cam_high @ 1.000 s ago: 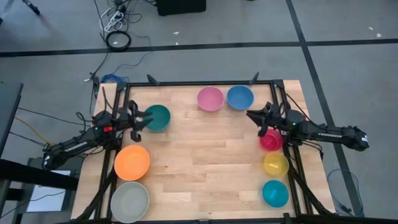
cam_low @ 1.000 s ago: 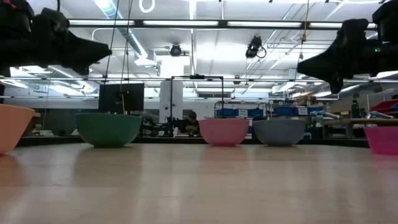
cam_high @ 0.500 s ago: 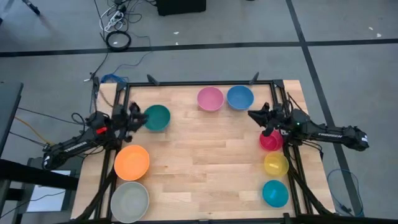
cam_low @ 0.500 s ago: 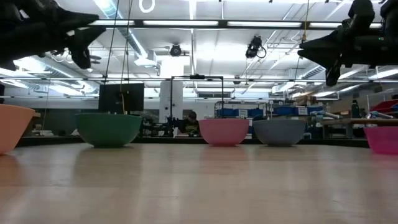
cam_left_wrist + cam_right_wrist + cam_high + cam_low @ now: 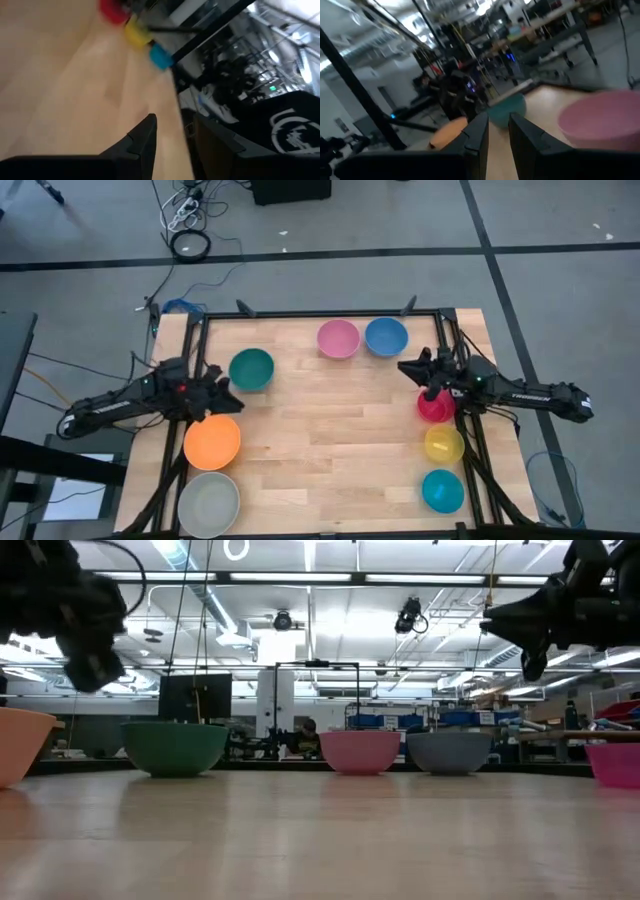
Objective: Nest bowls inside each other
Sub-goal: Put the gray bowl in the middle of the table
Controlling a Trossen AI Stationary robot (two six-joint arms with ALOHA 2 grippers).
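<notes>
No bowl is nested yet. The left gripper (image 5: pixel 228 402), fingers parted and empty, is held high and nearly level between the green bowl and the orange bowl (image 5: pixel 212 441); its rim should be straddled squarely. The right gripper (image 5: pixel 407 367), narrowly open, hangs beside the magenta-red bowl (image 5: pixel 435 405).

Table (image 5: pixel 330 430): pale matt wood planks. Bowls (image 5: pixel 338 338): smooth plain plastic. Frame (image 5: pixel 320 313): dark metal.
</notes>
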